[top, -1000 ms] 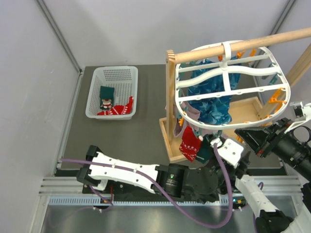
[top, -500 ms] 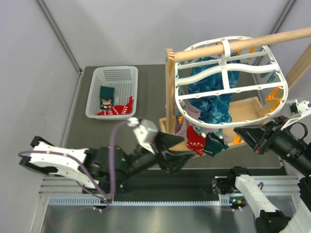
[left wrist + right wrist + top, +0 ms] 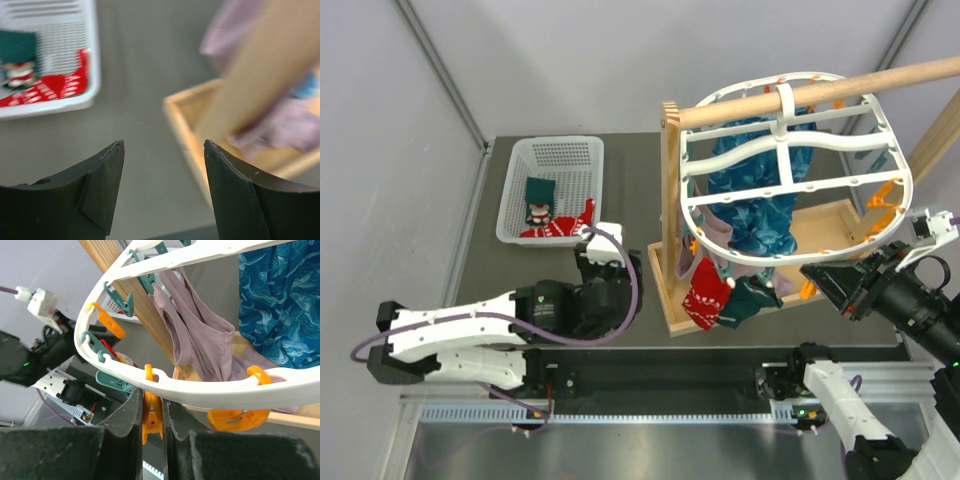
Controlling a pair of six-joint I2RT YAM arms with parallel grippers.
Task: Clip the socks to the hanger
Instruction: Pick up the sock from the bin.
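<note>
The white hanger [image 3: 770, 261] hangs from a wooden rod. A red sock [image 3: 705, 300] and a dark green sock [image 3: 750, 300] hang side by side at its near-left rim. More socks lie in the basket: a green one [image 3: 537, 200] [image 3: 17, 47] and a red one [image 3: 560, 227] [image 3: 47, 89]. My left gripper [image 3: 610, 285] [image 3: 163, 150] is open and empty, well above the table between basket and stand. My right gripper [image 3: 817, 274] [image 3: 152, 405] is shut on an orange clip [image 3: 153, 421] under the hanger's rim [image 3: 200, 385].
The white perforated basket [image 3: 550, 150] [image 3: 94, 75] stands at the back left. The wooden stand has a post [image 3: 670, 190], a rod [image 3: 840, 88] and a tray [image 3: 825, 225] [image 3: 182, 127]. A teal-blue cloth [image 3: 760, 200] and a mauve cloth [image 3: 195, 335] hang from the hanger.
My left arm has pulled back from under the hanger and swung left toward the basket, its gripper opening. The green sock stays hanging beside the red one. The right gripper has held still.
</note>
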